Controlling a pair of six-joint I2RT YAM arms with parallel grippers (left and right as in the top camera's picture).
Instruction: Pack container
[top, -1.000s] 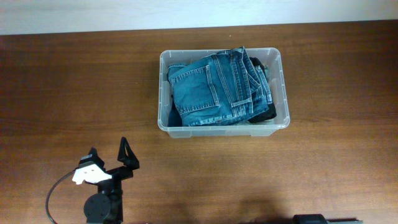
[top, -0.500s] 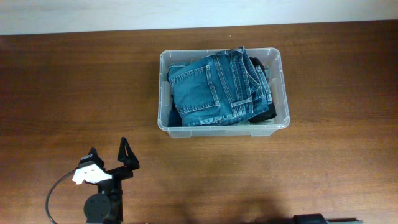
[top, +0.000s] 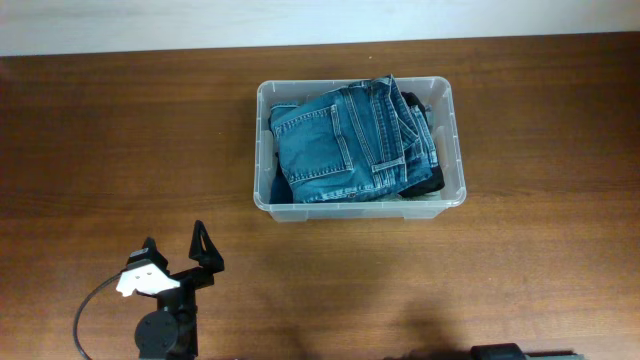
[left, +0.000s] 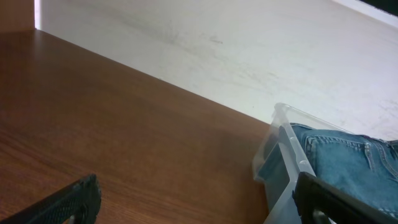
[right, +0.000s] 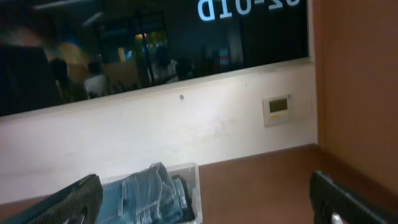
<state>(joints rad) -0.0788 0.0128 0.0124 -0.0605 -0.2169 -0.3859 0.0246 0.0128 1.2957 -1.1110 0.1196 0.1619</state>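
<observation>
Standing wide open and empty, the left tool (top: 173, 238) is at the near left of the wooden surface (top: 100, 150). Right of it, toward the far edge, the container (top: 360, 211) holds folded jeans (top: 340, 140), with dark clothing (top: 432, 182) at their right side. The right tool (right: 204, 186) is also spread wide, gripping nothing.

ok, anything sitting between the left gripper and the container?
Nothing visible. Only bare table lies between the open left gripper and the container, which holds folded jeans.
</observation>
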